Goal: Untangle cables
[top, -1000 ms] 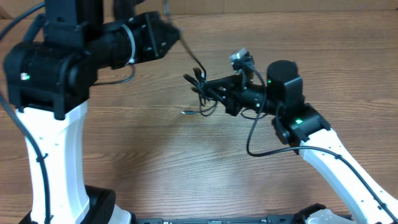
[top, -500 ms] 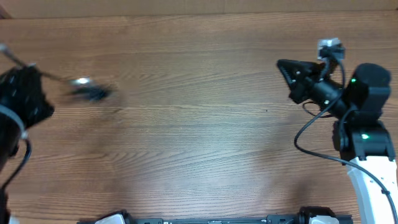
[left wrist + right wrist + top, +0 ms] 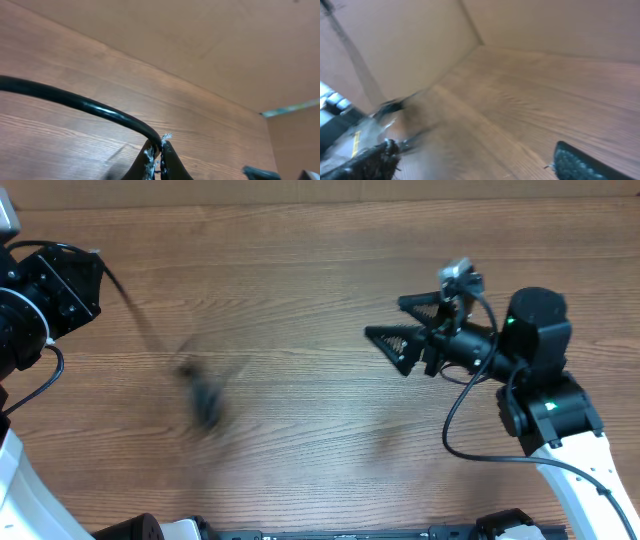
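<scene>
Cables [image 3: 204, 394]: blurred black clump, dangled over table [image 3: 320, 450] left of centre.
Left gripper [image 3: 159, 156]: clenched on one strand of it.
Right gripper [image 3: 386, 318]: gaped empty, well apart.
Progress: looked tangled; separating yet to do.

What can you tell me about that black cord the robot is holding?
The cord is thin, black and smooth, like rubber. The left hand pinches one part of it tight. From there it trails out over the wooden table and ends in a dark, blurry clump. Whether the clump touches the table is unclear. Nothing else touches it.
</scene>
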Tool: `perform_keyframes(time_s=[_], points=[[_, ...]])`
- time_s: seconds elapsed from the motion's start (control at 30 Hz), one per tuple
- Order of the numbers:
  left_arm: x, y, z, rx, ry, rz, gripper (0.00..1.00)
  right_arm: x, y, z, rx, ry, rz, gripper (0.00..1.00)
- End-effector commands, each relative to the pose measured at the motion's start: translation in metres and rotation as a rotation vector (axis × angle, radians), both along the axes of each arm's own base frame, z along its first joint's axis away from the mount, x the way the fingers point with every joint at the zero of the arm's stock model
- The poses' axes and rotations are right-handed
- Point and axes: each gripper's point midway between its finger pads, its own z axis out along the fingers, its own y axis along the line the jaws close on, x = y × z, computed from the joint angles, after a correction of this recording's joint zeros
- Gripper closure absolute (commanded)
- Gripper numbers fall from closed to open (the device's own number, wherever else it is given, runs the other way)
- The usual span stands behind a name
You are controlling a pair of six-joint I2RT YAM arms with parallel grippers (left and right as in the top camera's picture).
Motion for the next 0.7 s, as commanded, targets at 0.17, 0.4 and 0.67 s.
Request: perform_keyframes(time_s=[0.17, 0.4, 0.67], points=[[0.005, -0.033, 0.025, -0.015, -0.12, -0.163, 0.96, -0.035, 0.042, 0.014, 0.013, -0.046, 0.16, 0.0], [0.031, -0.059, 0.01, 0.079, -0.094, -0.248, 0.96, -0.047, 0.055, 0.014, 0.007, -0.06, 0.215, 0.07], [0.067, -0.1, -0.024, 0.172, 0.003, -0.276, 0.96, -0.049, 0.057, 0.002, -0.018, -0.015, 0.22, 0.08]])
